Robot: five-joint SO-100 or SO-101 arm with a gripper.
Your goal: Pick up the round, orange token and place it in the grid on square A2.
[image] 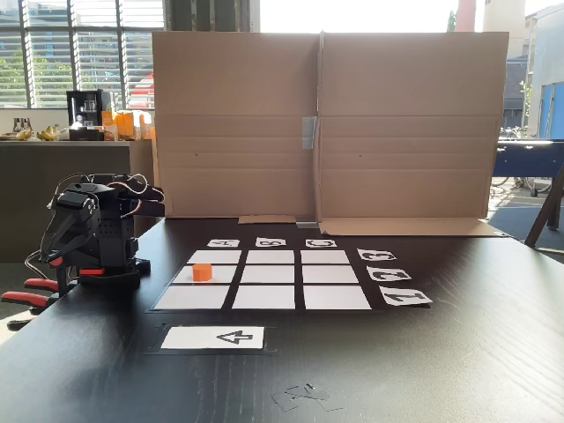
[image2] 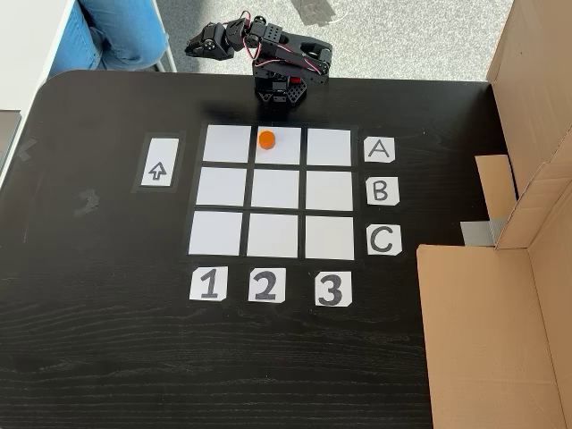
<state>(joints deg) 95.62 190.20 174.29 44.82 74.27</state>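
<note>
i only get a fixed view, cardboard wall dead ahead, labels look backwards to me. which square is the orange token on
observer: In a fixed view from above, the token sits on square A2, in row A, column 2.
operator: fully inside it
observer: Yes, it is all on the white, but off centre, toward the arm's side of the grid.
operator: gripper clear of it
observer: Yes. The arm is folded up and the gripper sits by the table's edge, well apart from the token. I cannot tell whether it is open.

Paper labels A, B, C, 1, 2, 3 beside the grid [image2: 222, 189]
</note>
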